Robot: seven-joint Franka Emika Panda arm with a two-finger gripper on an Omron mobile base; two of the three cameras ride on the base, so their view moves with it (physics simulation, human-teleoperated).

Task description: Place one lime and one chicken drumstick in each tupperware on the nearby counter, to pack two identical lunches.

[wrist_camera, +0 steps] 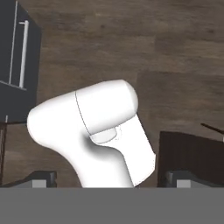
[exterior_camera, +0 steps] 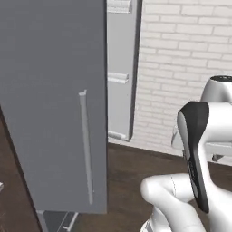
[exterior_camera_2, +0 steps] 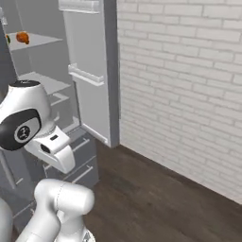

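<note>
Nearest, hand view: two grey finger tips of the tool (wrist_camera: 111,179) stand at the bottom edge, one at the left (wrist_camera: 41,178), one at the right (wrist_camera: 183,178). They are well apart, jaws spread wide. Nothing between them, nothing gripped, nothing touched. Beyond them lies the dark brown wood-plank floor (wrist_camera: 131,48).

Same view, upper left: one dark cabinet front (wrist_camera: 13,65) with one pale silver bar handle (wrist_camera: 22,52). Lower right: one dark brown panel (wrist_camera: 192,155); what it belongs to, cannot tell.

Left base view: one large flat grey refrigerator door (exterior_camera: 50,99) stands swung open close to the camera, carrying one long vertical grey bar handle (exterior_camera: 86,145). Floor runs behind it to the wall.

Right base view, farther: the open grey refrigerator interior (exterior_camera_2: 90,56) with pale shelves. On the upper shelf (exterior_camera_2: 35,41), at the far left, one small orange-brown drumstick (exterior_camera_2: 22,37). Just left of it, at the frame edge, a sliver of green, perhaps one lime (exterior_camera_2: 8,39); too small to be sure. Grey drawers (exterior_camera_2: 78,158) with bar pulls sit low in the compartment.

Farthest: one whitewashed brick wall (exterior_camera_2: 184,85) meeting the floor along its base, seen in both base views.
</note>
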